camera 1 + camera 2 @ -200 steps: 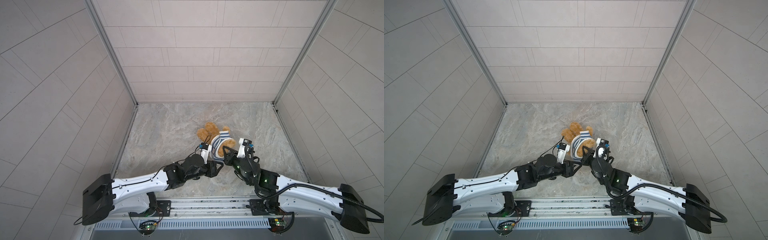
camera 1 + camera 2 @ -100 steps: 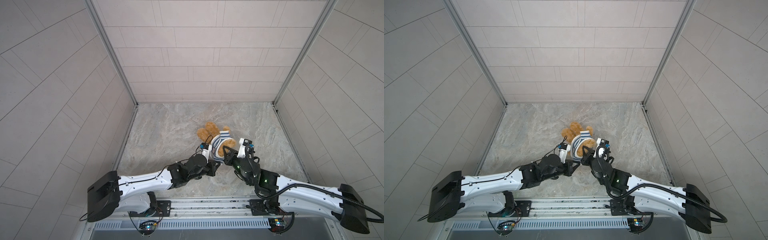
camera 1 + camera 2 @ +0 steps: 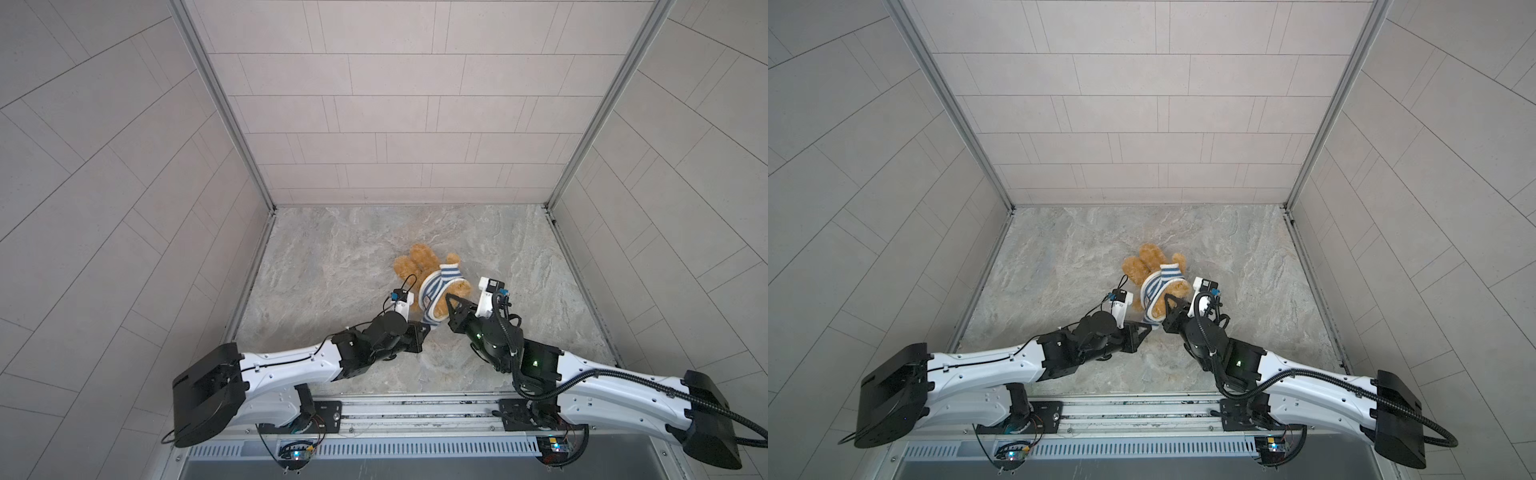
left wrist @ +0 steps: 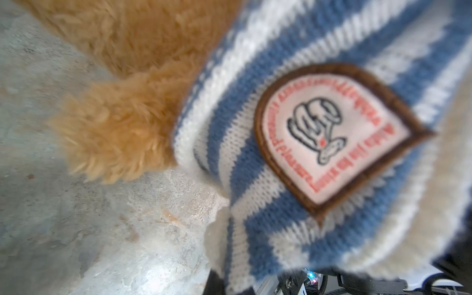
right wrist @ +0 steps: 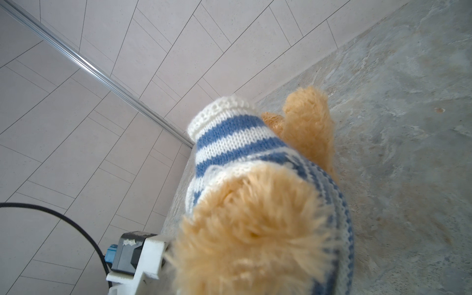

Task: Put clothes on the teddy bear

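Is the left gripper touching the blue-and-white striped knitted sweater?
Touching. In both top views the left gripper, shut, meets the lower hem of the striped sweater; the left wrist view shows that hem drawn toward it.

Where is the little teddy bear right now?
In both top views the teddy bear lies near the middle of the stone table, half inside the striped shirt, with the left gripper and right gripper meeting at its near side.

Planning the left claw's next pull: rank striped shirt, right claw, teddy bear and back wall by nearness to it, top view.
1. striped shirt, hem in left claw
2. right claw, just right
3. teddy bear, bare fur beyond shirt
4. back wall, farthest
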`<action>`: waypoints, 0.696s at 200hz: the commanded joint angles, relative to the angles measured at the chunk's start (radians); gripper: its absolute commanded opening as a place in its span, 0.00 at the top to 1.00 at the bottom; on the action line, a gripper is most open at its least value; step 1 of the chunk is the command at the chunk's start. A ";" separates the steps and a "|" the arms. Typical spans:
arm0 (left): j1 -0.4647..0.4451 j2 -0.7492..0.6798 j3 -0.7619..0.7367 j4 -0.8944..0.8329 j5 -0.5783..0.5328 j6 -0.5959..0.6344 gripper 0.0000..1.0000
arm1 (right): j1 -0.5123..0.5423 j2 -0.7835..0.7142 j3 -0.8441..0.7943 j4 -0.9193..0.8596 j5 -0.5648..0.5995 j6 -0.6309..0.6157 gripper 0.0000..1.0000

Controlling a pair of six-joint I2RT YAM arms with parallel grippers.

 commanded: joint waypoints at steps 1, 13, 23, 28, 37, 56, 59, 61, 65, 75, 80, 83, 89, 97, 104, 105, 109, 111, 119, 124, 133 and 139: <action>0.041 -0.019 -0.026 -0.086 -0.050 0.062 1.00 | 0.003 -0.054 0.033 0.040 0.009 0.012 1.00; 0.062 -0.024 -0.025 -0.113 -0.060 0.089 1.00 | 0.002 -0.070 0.032 0.044 -0.006 0.006 1.00; 0.076 -0.030 -0.024 -0.129 -0.068 0.106 1.00 | 0.003 -0.079 0.037 0.043 -0.024 -0.002 1.00; 0.082 -0.033 -0.023 -0.135 -0.072 0.111 1.00 | 0.003 -0.083 0.039 0.043 -0.032 -0.009 1.00; 0.089 -0.038 -0.025 -0.142 -0.079 0.118 1.00 | 0.002 -0.090 0.039 0.048 -0.042 -0.024 1.00; 0.102 -0.043 -0.022 -0.153 -0.084 0.130 1.00 | 0.002 -0.105 0.038 0.050 -0.057 -0.041 1.00; 0.105 -0.044 -0.020 -0.157 -0.085 0.132 1.00 | 0.002 -0.109 0.039 0.045 -0.060 -0.042 1.00; 0.107 -0.046 -0.020 -0.158 -0.085 0.132 1.00 | 0.002 -0.109 0.040 0.042 -0.062 -0.044 1.00; 0.110 -0.049 -0.021 -0.159 -0.088 0.134 1.00 | 0.001 -0.113 0.043 0.033 -0.069 -0.046 1.00; 0.119 -0.058 -0.026 -0.164 -0.095 0.138 1.00 | -0.001 -0.122 0.048 0.005 -0.077 -0.045 1.00; 0.124 -0.062 -0.027 -0.169 -0.097 0.140 1.00 | -0.003 -0.124 0.050 0.000 -0.087 -0.047 1.00; 0.126 -0.065 -0.028 -0.171 -0.099 0.142 1.00 | -0.007 -0.126 0.050 -0.004 -0.095 -0.046 1.00; 0.129 -0.071 -0.031 -0.177 -0.106 0.147 1.00 | -0.011 -0.129 0.051 -0.016 -0.109 -0.042 1.00; 0.131 -0.075 -0.030 -0.186 -0.118 0.154 1.00 | -0.016 -0.132 0.053 -0.024 -0.125 -0.040 1.00; 0.131 -0.075 -0.031 -0.192 -0.125 0.161 1.00 | -0.019 -0.137 0.053 -0.031 -0.135 -0.036 1.00; 0.131 -0.075 -0.031 -0.193 -0.126 0.162 1.00 | -0.019 -0.138 0.053 -0.032 -0.136 -0.036 1.00; 0.131 -0.073 -0.031 -0.197 -0.132 0.164 1.00 | -0.021 -0.141 0.052 -0.036 -0.140 -0.034 1.00; 0.131 -0.073 -0.031 -0.198 -0.135 0.164 1.00 | -0.022 -0.142 0.053 -0.036 -0.143 -0.034 1.00; 0.132 -0.068 -0.033 -0.200 -0.140 0.164 1.00 | -0.029 -0.143 0.056 -0.041 -0.160 -0.034 1.00; 0.136 -0.066 -0.034 -0.195 -0.137 0.165 1.00 | -0.035 -0.143 0.061 -0.049 -0.172 -0.035 1.00; 0.139 -0.064 -0.038 -0.187 -0.132 0.167 1.00 | -0.043 -0.143 0.072 -0.067 -0.193 -0.036 1.00; 0.139 -0.064 -0.038 -0.185 -0.129 0.170 1.00 | -0.049 -0.145 0.077 -0.072 -0.204 -0.041 1.00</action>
